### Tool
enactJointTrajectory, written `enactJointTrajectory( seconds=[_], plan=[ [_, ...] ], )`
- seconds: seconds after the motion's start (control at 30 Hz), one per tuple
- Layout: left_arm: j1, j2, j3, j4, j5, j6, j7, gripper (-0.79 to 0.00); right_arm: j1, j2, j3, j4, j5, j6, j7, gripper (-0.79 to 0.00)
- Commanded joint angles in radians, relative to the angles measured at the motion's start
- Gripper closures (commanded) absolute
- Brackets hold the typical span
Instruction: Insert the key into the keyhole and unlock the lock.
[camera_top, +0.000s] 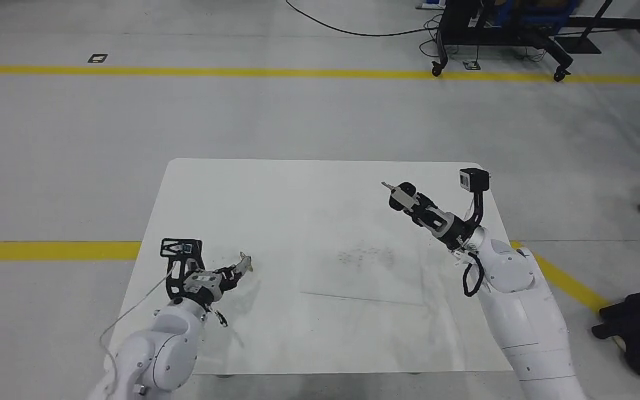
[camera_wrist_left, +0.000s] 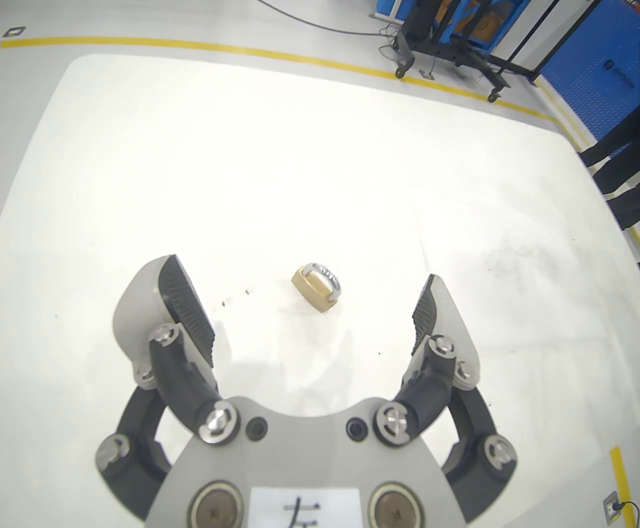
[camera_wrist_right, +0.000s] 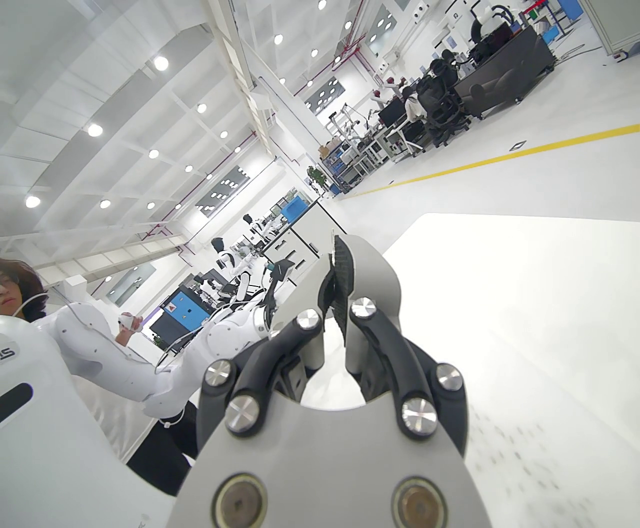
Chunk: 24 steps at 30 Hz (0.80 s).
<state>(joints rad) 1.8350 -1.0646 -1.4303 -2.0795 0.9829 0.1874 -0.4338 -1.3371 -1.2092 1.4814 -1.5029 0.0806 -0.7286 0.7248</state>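
You're at lock pick-up: the small brass padlock with steel shackle (camera_wrist_left: 316, 287) lies near left on the white bench (camera_top: 300, 200), under your left gripper (camera_wrist_left: 301, 274), jaws released. Far right, the right gripper (camera_top: 395, 192) has its jaws clenched on what seems a thin silver key (camera_top: 385, 185). Next, grip the padlock's body squarely.

Rows of round ceiling lights (camera_wrist_right: 160, 62) flood the hall with even, bright light. The white surface (camera_wrist_left: 250, 175) glares almost to blank white around the lock (camera_wrist_left: 316, 287), which casts only a faint, soft shadow just beside it. The pale floor (camera_top: 300, 110) beyond the surface is evenly lit. Wide-angle wrist lenses bend the yellow floor line (camera_wrist_left: 200, 47) and the surface's edges into curves.
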Motion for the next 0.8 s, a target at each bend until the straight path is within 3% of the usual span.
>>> enactJointTrajectory(
  seconds=[0.0,0.27,0.77],
  plan=[
    [0.012,-0.001,0.004,-0.007,0.012,0.003,-0.006,-0.785,0.000,0.000,0.000,0.000,0.000,0.000,0.000,0.000],
    [0.015,-0.005,0.038,0.001,0.115,0.054,-0.050,-0.785,0.000,0.000,0.000,0.000,0.000,0.000,0.000,0.000],
    [-0.179,-0.039,0.166,0.135,0.121,0.137,-0.127,-0.763,0.000,0.000,0.000,0.000,0.000,0.000,0.000,0.000]
  ],
)
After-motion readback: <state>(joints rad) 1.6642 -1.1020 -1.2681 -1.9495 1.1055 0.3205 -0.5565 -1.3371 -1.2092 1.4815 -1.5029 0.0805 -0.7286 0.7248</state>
